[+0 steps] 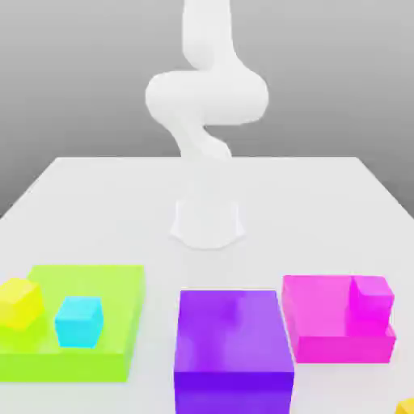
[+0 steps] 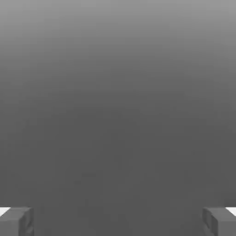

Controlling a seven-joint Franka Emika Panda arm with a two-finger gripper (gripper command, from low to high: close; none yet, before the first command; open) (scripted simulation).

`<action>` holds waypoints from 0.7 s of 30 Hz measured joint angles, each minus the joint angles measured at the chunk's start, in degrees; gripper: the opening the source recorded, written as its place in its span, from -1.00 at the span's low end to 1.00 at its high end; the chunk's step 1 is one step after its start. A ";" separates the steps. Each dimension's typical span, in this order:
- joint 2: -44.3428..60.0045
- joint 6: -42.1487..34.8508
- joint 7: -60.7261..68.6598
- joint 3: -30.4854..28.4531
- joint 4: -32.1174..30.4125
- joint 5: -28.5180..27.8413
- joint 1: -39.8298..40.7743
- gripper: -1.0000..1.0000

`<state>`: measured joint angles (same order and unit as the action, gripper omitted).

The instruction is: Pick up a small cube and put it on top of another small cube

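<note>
On the green slab (image 1: 89, 279) at the table's (image 1: 97, 202) near-left corner sat a yellow cube (image 1: 19, 302) and a cyan cube (image 1: 78, 321), just apart, seemingly staged as pick and target. Next came a purple block (image 1: 233, 344), then a magenta slab (image 1: 323, 323) bearing a magenta cube (image 1: 372, 297). The gripper (image 2: 118, 220) was spread wide and empty, facing only grey backdrop above the plain white table.

The white robot arm (image 1: 206, 97) runs off the exterior view's top, so its claw isn't visible there. A small yellow cube (image 1: 407, 406) is clipped at the corner. Only the grey fingertips (image 2: 16, 221) peek into the hand view.
</note>
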<state>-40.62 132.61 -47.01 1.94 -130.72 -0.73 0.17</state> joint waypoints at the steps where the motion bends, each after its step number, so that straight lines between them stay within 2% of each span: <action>1: 2.25 0.36 -0.54 0.81 0.46 -0.38 0.02 0.00; 14: 29.36 4.66 -8.66 10.24 5.99 -6.99 -0.79 0.00; 21: 44.00 6.89 -13.60 12.68 8.97 -11.36 -4.43 0.00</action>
<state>3.38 139.51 -60.60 14.62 -121.75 -12.09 -4.26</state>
